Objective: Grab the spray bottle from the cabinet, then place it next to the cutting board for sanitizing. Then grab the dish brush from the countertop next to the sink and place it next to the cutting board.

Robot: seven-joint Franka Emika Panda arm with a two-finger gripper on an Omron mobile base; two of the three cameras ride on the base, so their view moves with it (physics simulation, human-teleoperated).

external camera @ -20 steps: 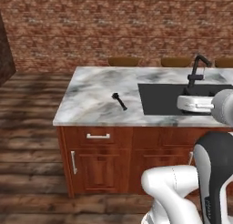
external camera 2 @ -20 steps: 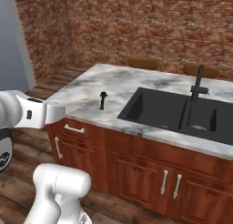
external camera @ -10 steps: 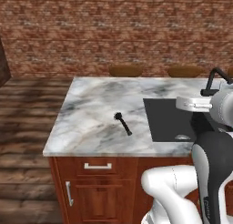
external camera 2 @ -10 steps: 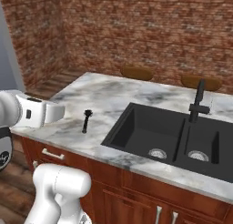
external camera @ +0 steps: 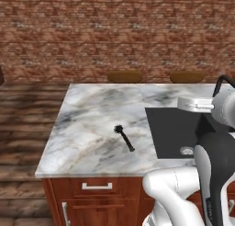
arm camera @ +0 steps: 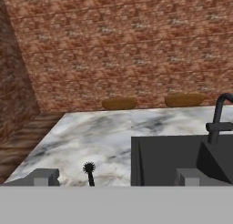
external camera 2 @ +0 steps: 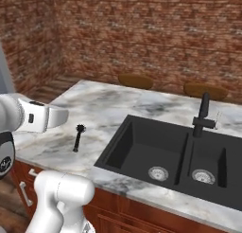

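Observation:
The dish brush (external camera: pixel 124 138) is small and black and lies flat on the white-grey marble countertop (external camera: pixel 87 128), a little left of the black sink (external camera: pixel 176 131). Its bristle head points to the far side and its handle to the front edge. My gripper (arm camera: pixel 116 178) hangs open above the counter's front part, apart from the brush, with nothing between its fingers. In the hand view the dish brush (arm camera: pixel 89 172) shows low between the two fingertips (arm camera: pixel 43 176), nearer the left one. The spray bottle, the cabinet and the cutting board are out of view.
A black gooseneck faucet (external camera 2: pixel 203 116) stands behind the double sink (external camera 2: pixel 175 151). Two brown round stool tops (external camera: pixel 125 76) sit past the counter's far edge, before a brick wall. Reddish-brown drawers (external camera: pixel 97 186) run under the counter; the wooden floor lies to the left.
The whole picture has shifted: the base has driven closer to the counter. The brush has stayed where it lay. The gripper has stayed open.

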